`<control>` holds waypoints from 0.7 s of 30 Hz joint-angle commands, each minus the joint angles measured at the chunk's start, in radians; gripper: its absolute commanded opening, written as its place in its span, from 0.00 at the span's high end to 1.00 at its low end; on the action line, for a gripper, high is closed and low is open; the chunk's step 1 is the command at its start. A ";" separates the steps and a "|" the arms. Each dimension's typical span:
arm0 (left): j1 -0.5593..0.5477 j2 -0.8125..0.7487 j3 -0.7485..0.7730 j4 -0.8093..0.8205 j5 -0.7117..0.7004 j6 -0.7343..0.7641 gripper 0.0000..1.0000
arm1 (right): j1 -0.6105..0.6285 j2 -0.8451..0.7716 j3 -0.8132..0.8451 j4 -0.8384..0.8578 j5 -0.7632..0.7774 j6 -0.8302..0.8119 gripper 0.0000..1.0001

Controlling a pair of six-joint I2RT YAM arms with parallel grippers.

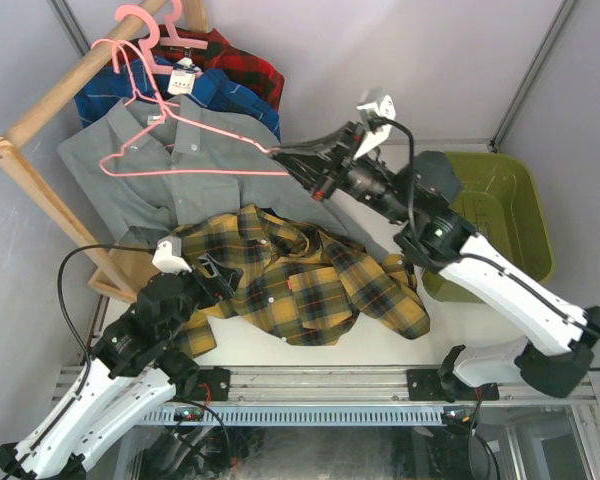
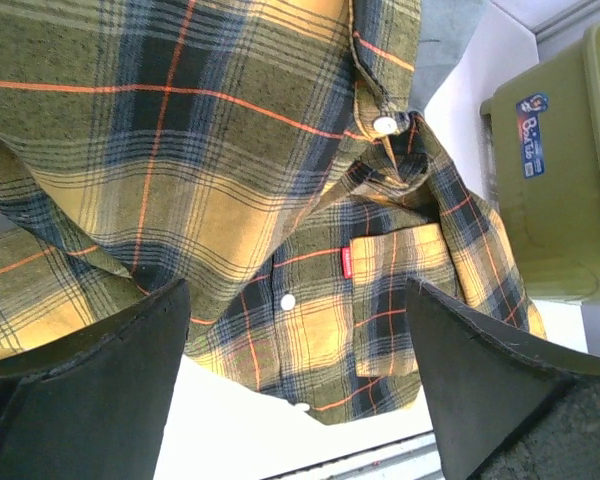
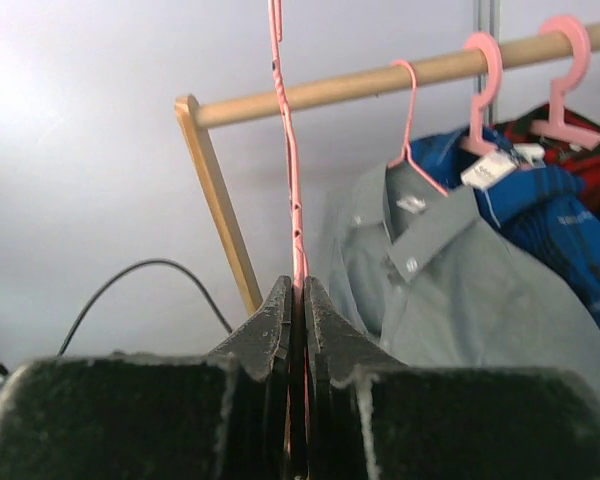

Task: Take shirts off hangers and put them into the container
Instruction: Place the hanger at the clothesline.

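**While a plaid shirt lies loose, a bare hanger sits in the right grip**

Though off its hanger, the yellow-black plaid shirt point(image 1: 300, 285) point(image 2: 180, 150) lies crumpled on the table beside the olive container point(image 1: 510, 210) point(image 2: 570, 180), not inside it. The left gripper point(image 1: 215, 270) point(image 2: 295, 330) hovers over it, fingers spread wide and grasping nothing. The right gripper point(image 1: 280, 152) point(image 3: 295, 300) is clenched on the wire of an empty pink hanger point(image 1: 190, 173) point(image 3: 297, 200).

On the wooden rail point(image 1: 80, 75) point(image 3: 380, 80) hang the grey shirt point(image 1: 190, 150) point(image 3: 430, 280), blue plaid shirt point(image 1: 220, 95) point(image 3: 560, 220) and red-black shirt point(image 1: 245, 60) point(image 3: 590, 150).

A white tag point(image 1: 183, 82) point(image 3: 490, 170) hangs at the blue shirt's collar, its print unreadable. The yellow shirt's pocket bears a small red tab point(image 2: 347, 262), and the container a blue sticker point(image 2: 528, 135); both are too small to read.
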 commanded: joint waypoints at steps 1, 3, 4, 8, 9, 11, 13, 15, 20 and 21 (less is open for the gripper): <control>0.005 0.005 0.004 0.050 0.037 -0.003 0.09 | 0.045 0.115 0.179 0.075 0.061 -0.052 1.00; 0.005 0.008 0.004 0.056 0.041 -0.003 0.09 | 0.061 0.195 0.262 0.046 0.075 -0.052 1.00; 0.005 0.008 0.003 0.059 0.043 -0.002 0.09 | 0.066 0.235 0.309 0.026 0.080 -0.052 1.00; 0.005 0.009 0.007 0.061 0.054 0.014 0.08 | 0.077 0.414 0.522 -0.079 0.049 -0.094 1.00; 0.005 0.009 0.010 0.054 0.052 0.017 0.08 | 0.080 0.458 0.581 -0.108 0.042 -0.096 1.00; 0.005 0.002 0.014 0.045 0.045 0.019 0.08 | 0.085 0.573 0.732 -0.186 0.029 -0.107 1.00; 0.005 -0.009 0.013 0.035 0.031 0.018 0.08 | 0.093 0.656 0.838 -0.257 0.025 -0.119 1.00; 0.005 -0.021 0.015 0.030 0.015 0.019 0.08 | 0.098 0.715 0.900 -0.307 0.021 -0.122 1.00; 0.005 -0.035 0.020 0.012 -0.003 0.019 0.08 | 0.106 0.749 0.881 -0.359 0.022 -0.121 1.00; 0.005 -0.033 0.020 0.011 -0.006 0.019 0.08 | 0.109 0.740 0.859 -0.357 0.023 -0.123 1.00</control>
